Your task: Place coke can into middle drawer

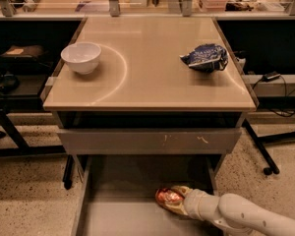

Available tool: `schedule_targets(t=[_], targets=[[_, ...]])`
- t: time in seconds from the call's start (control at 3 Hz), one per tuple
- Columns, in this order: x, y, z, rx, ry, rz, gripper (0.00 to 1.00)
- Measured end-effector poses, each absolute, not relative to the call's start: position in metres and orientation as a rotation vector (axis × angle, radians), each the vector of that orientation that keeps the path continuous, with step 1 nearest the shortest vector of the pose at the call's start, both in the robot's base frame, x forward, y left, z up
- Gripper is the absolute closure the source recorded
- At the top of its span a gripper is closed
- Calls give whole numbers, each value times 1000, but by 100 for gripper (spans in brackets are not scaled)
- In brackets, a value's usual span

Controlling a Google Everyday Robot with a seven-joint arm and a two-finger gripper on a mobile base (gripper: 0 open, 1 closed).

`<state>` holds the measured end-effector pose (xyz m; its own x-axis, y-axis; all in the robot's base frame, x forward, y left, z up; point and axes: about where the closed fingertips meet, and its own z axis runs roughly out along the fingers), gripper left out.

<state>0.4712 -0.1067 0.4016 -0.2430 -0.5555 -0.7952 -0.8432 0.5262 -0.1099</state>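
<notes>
The hand (pixel 174 203) is seen low in the near right part of the scene, reaching into the open middle drawer (pixel 123 218) from the right on a white arm (pixel 246 218). It is closed around the coke can (pixel 167 196), which is held lying over rather than upright, with one end turned towards the left. The can is inside the drawer's outline, over the right part of the plain grey floor and near the right side wall; whether it is touching the floor cannot be told. Above the open drawer, a shut grey drawer front (pixel 147 140) with pale scratch marks is seen just under the worktop (pixel 152 82). On the worktop, a white bowl (pixel 81 57) is set upright at the far left. A crumpled blue and white chip bag (pixel 205 58) is laid at the far right, well apart from the bowl.
</notes>
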Motion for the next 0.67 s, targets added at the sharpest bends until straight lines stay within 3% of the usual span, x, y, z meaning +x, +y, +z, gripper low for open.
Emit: schedule_targets(t=[0.33,0.67], targets=[[469,-104,391,-1146,1931,441,89],[469,-104,391,-1146,1931,440,65]])
